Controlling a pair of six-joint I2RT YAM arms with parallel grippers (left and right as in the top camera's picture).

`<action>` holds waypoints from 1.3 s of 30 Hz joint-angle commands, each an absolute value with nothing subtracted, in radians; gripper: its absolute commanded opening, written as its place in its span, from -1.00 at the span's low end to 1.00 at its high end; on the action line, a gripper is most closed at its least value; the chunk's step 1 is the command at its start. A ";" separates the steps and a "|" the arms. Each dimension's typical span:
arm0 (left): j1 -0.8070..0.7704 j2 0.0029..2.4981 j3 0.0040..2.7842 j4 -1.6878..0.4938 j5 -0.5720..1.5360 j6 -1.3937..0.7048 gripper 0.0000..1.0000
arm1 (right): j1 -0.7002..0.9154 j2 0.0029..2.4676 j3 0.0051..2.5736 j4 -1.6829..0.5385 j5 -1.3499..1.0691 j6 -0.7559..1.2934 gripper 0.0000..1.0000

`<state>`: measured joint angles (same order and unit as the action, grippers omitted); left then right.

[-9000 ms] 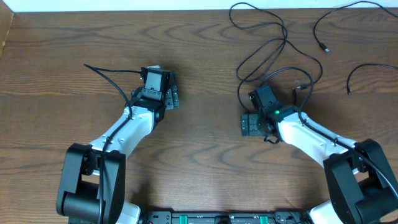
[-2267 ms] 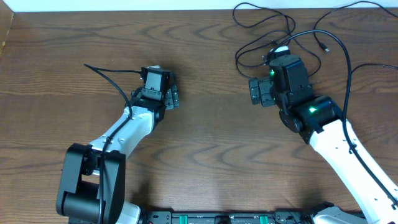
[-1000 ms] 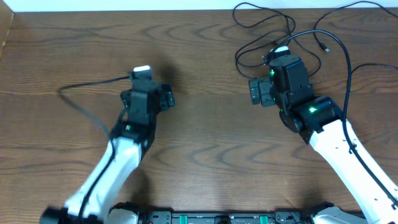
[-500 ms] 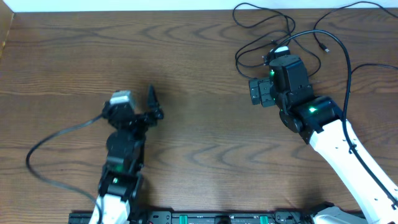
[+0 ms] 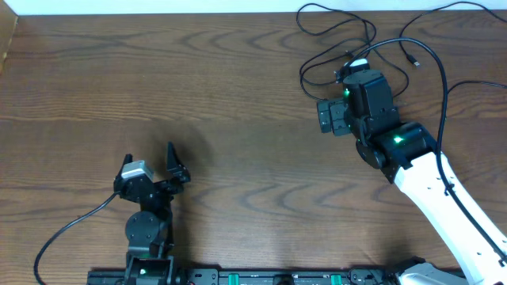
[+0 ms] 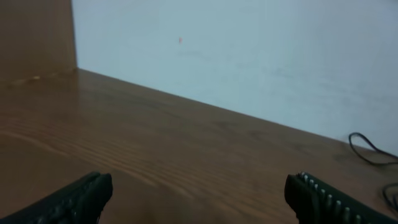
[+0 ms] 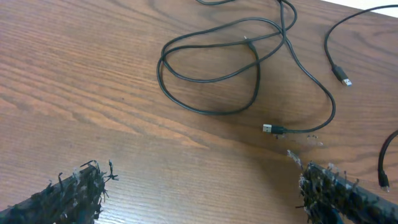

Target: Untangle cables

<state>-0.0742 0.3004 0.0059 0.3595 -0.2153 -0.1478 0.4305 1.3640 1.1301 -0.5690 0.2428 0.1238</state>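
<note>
The cables lie at the table's far right: a black looped cable (image 7: 210,67) with its plug (image 7: 268,129) on the wood, and a second black cable ending in a plug (image 7: 342,73). From overhead the loops (image 5: 302,73) spread just beyond my right gripper (image 5: 333,117). In the right wrist view that gripper (image 7: 205,194) is open and empty, short of the loop and touching none of it. My left gripper (image 5: 150,161) is open and empty over the table's left side, far from the cables. Its wrist view (image 6: 202,199) faces the back wall.
A pale wall (image 6: 249,56) bounds the table's far edge. The right arm's own thick lead (image 5: 438,75) arcs over the cables. Another thin black cable (image 5: 475,84) lies at the far right edge. Bare wood (image 5: 158,71) fills the table's left half.
The left arm has pulled back a little toward the front edge, and its gripper has tipped up to face the wall. The right arm has risen and moved toward the wall, and the cables have shifted.
</note>
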 commanded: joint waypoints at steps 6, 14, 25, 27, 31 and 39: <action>-0.061 0.212 0.004 0.182 -0.216 -0.114 0.87 | 0.438 1.361 1.138 -0.571 0.253 0.115 0.99; -0.061 0.121 0.004 -0.036 -0.107 0.022 0.87 | 0.438 1.361 1.138 -0.571 0.253 0.115 0.99; -0.036 0.001 0.004 -0.075 -0.030 0.018 0.87 | 0.438 1.361 1.138 -0.571 0.253 0.115 0.99; -0.036 0.001 0.004 -0.073 -0.030 0.019 0.87 | 0.438 1.361 1.138 -0.571 0.253 0.115 0.99; -0.036 0.001 0.004 -0.073 -0.030 0.019 0.87 | 0.438 1.361 1.138 -0.571 0.253 0.115 0.99; -0.036 0.003 0.004 -0.073 -0.030 0.019 0.87 | 0.438 1.361 1.138 -0.571 0.252 0.115 0.99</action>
